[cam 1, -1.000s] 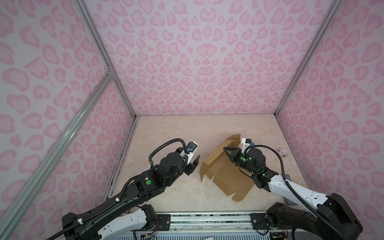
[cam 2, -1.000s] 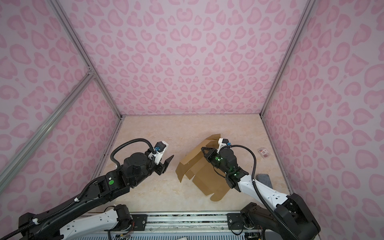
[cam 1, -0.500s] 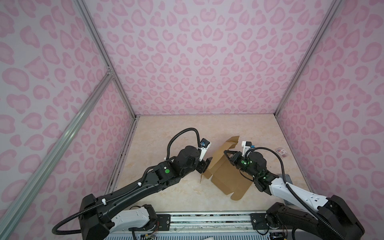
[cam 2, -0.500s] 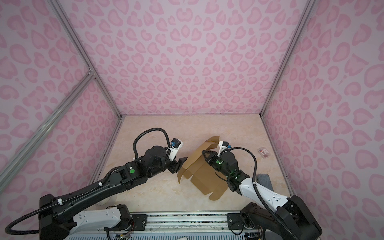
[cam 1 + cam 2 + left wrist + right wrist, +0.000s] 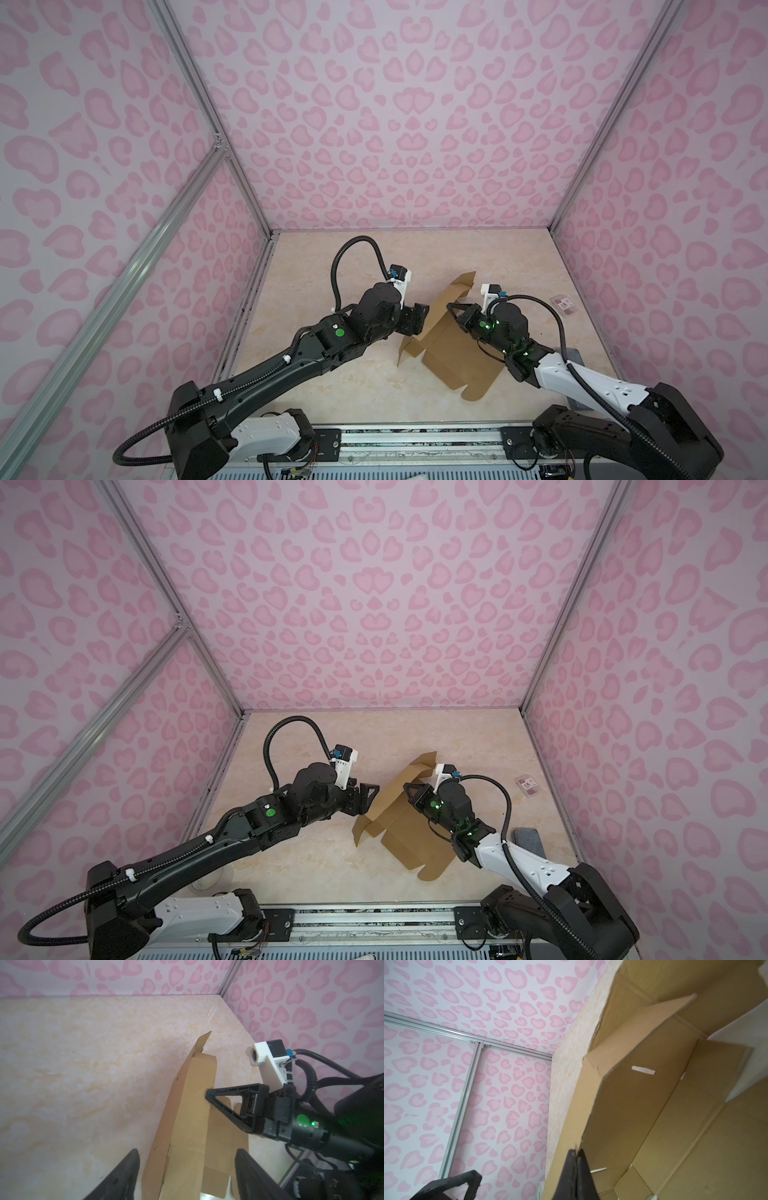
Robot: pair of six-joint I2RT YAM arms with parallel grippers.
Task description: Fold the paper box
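The paper box is a brown die-cut cardboard sheet, partly flat on the table with its left panel tilted up. My right gripper is shut on the edge of that raised panel, as the right wrist view shows. My left gripper stands open just left of the panel. In the left wrist view the paper box rises between its spread fingers, touching neither. The right gripper pinches the panel from the far side.
A small clear packet with a red-white label lies near the right wall. A grey pad sits beside the right arm. Pink patterned walls close in the table on three sides.
My left arm has reached right, up to the raised panel, and its jaws have spread wider. The right gripper has kept its pinch on the cardboard, which shifted slightly.
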